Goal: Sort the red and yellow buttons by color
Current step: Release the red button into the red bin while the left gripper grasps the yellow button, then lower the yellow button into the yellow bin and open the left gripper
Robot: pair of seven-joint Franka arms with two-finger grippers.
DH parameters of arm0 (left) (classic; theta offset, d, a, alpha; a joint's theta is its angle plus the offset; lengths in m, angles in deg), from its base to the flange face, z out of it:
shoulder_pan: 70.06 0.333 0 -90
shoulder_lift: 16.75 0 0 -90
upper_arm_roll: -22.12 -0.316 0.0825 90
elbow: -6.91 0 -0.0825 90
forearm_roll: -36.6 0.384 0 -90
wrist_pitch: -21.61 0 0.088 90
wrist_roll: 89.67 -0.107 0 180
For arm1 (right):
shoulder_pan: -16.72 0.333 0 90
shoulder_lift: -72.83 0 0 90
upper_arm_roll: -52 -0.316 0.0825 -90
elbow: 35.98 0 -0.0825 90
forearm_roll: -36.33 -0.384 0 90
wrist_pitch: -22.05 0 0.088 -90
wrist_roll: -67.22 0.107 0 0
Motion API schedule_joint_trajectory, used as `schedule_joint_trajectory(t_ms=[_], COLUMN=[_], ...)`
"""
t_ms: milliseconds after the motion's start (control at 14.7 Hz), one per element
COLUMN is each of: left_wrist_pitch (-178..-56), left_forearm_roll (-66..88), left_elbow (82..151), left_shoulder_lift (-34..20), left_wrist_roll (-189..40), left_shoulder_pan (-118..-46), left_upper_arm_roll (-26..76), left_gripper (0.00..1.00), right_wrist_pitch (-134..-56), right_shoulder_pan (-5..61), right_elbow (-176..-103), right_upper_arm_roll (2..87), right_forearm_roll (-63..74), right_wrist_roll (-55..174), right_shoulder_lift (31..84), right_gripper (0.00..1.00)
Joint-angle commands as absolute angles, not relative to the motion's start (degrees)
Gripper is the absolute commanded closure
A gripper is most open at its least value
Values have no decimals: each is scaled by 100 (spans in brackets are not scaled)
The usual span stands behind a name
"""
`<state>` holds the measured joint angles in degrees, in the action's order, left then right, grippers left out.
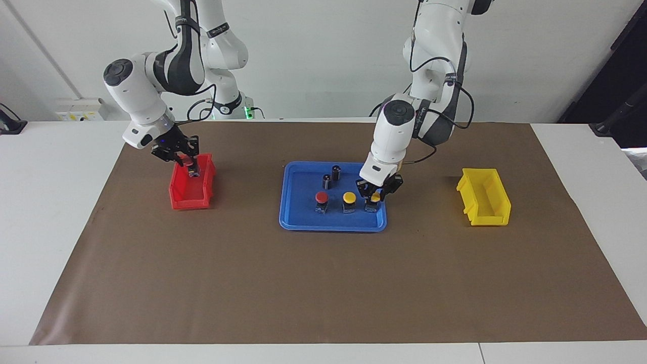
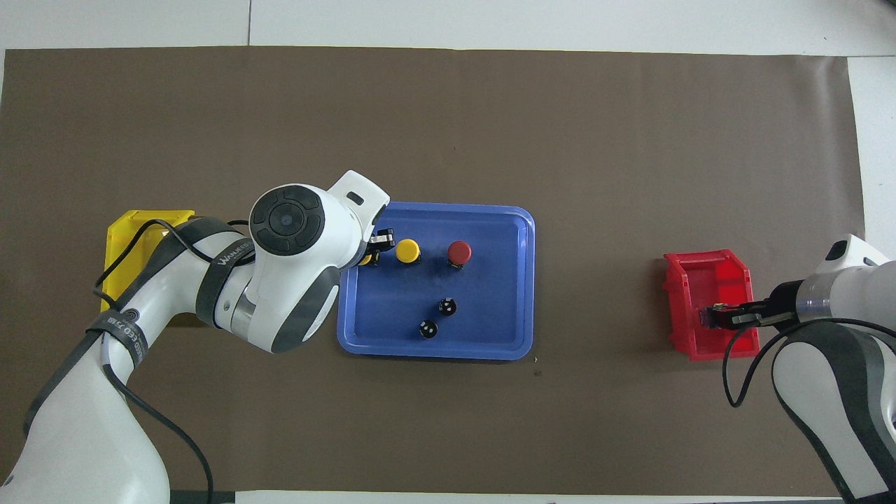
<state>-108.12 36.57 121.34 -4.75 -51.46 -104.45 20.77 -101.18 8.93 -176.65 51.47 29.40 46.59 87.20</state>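
Two grippers closed, each on a button.

Left gripper point(image 1: 374, 197) pinches a yellow button point(image 1: 375, 198) on the blue tray point(image 1: 333, 225), beside a second yellow button point(image 1: 349, 197) and a red button point(image 1: 321, 197). Right gripper point(image 1: 190, 166) holds a red-capped button point(image 1: 189, 164) over the red bin point(image 1: 189, 201). Only the facing view shows that cap. "WONIK" lettering on the left arm's band point(image 2: 234, 253) is partly legible overhead. The yellow bin point(image 1: 484, 197) is mostly covered there.

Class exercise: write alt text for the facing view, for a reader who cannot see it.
Left pincer grips a yellow button on the blue tray; right pincer holds a red button over the red bin. A yellow bin sits empty.
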Motion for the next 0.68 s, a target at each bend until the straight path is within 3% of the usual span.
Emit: schedule_joint_trajectory(t_ms=[0, 204, 407, 611], left_wrist_pitch=[-9762, -8616, -8518, -8578], left_forearm_roll=[3704, 3722, 3748, 3765], left_elbow=[11469, 11001, 11158, 11176], left_shoulder_lift=[-689, -988, -1401, -1411], left_wrist_roll=[-5047, -5581, -6685, -7830], left_shoulder_pan=[-10443, -10084, -9066, -8072], left_upper_arm_roll=[1975, 1931, 1913, 1905], left_gripper=[98, 98, 98, 98], right_wrist_pitch=[-10363, -10468, -10767, -10864], right_shoulder_pan=[829, 890, 917, 917], right_elbow=[-17836, -17914, -18038, -18100], right_upper_arm_roll=[5104, 5104, 5104, 5095], right_forearm_roll=[2772, 2772, 2789, 2860], right_wrist_roll=[4611, 4805, 4814, 4823], right_shoulder_lift=[8620, 8575, 8471, 8461], right_gripper=[91, 91, 91, 91])
